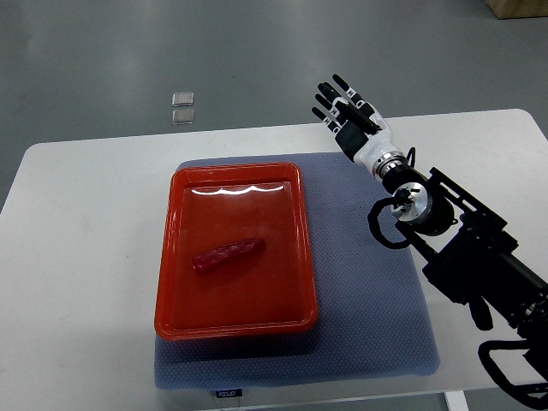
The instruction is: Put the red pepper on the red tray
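Note:
A dark red pepper [229,253] lies slanted inside the red tray [236,322], a little left of the tray's middle. The tray rests on a blue-grey mat [368,325] on the white table. My right hand [341,107] hovers over the table's far edge, up and to the right of the tray, well apart from the pepper. Its fingers [330,91] are stretched out and hold nothing. Its arm runs down to the lower right corner of the picture. My left arm does not show.
The white table [77,282] has bare surface left of the mat and at the far right. Two small clear squares [182,107] lie on the grey floor beyond the table's far edge.

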